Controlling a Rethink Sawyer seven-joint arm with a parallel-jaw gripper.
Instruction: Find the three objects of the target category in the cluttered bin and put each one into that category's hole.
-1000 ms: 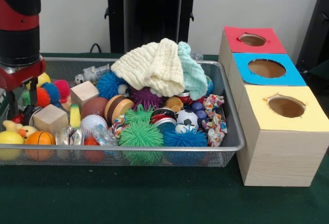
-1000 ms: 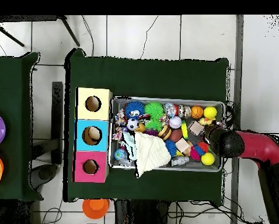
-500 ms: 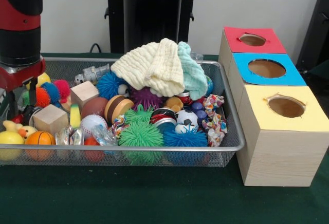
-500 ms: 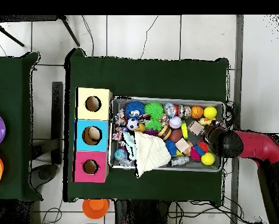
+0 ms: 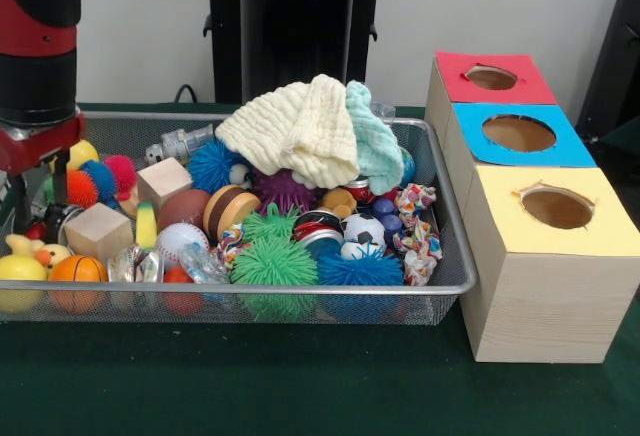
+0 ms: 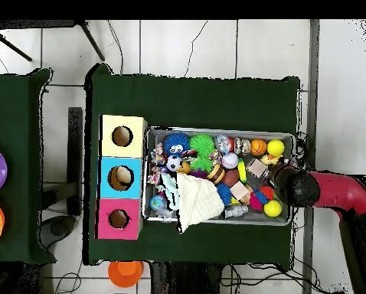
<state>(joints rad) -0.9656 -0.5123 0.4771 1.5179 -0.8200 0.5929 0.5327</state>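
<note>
A wire mesh bin (image 5: 250, 289) is piled with toys: two wooden cubes (image 5: 98, 231) (image 5: 164, 182), spiky balls such as a green one (image 5: 273, 261), a small basketball (image 5: 77, 271), a yellow ball (image 5: 18, 271) and a cream cloth (image 5: 295, 131) on top. My gripper (image 5: 38, 206) hangs at the bin's left end in the front view, open, just above a black and red toy and beside the near cube. Nothing shows between its fingers. In the overhead view the arm's head (image 6: 291, 186) hides the gripper.
Three wooden boxes with round holes stand in a row beside the bin: red (image 5: 491, 77), blue (image 5: 518, 133), yellow (image 5: 556, 208). A mint cloth (image 5: 376, 141) lies against the cream one. Dark green felt (image 5: 250, 376) covers the table.
The arm has barely moved at the bin's left end. The toys have not shifted.
</note>
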